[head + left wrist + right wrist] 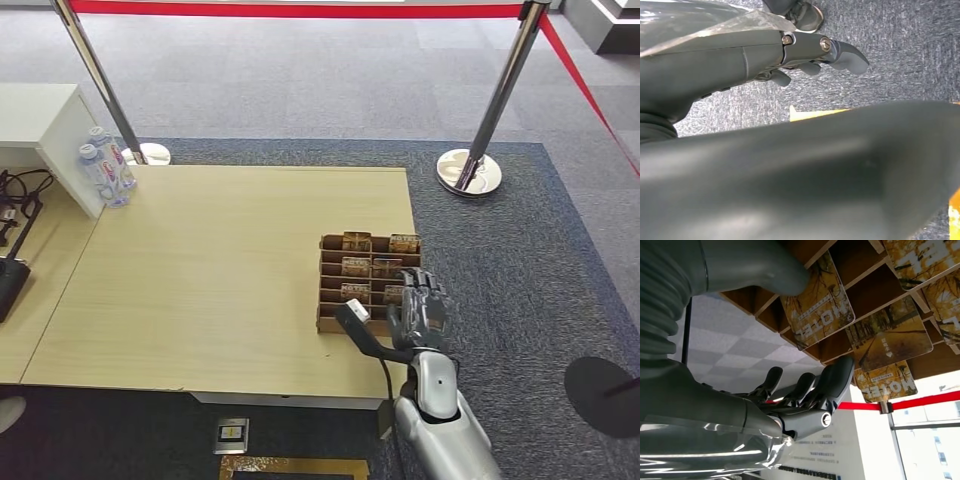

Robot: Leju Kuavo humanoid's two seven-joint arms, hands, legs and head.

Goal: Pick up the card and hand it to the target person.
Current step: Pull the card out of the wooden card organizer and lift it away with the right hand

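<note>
A brown cardboard rack (327,303) stands at the right end of the wooden table (204,280), with several yellow-brown hotel cards (356,241) upright in its slots. My right hand (420,308) hovers over the rack's near right corner. In the right wrist view its thumb (764,267) and dark fingers (836,377) are spread on either side of one card (817,302), and I see no firm contact with it. My left hand (806,50) hangs over the grey carpet, fingers loose and holding nothing.
Two water bottles (106,170) stand at the table's far left corner beside a white cabinet (45,125). Chrome stanchions (468,172) with a red rope (302,9) line the far side. Black cables and a device (11,270) lie at the left.
</note>
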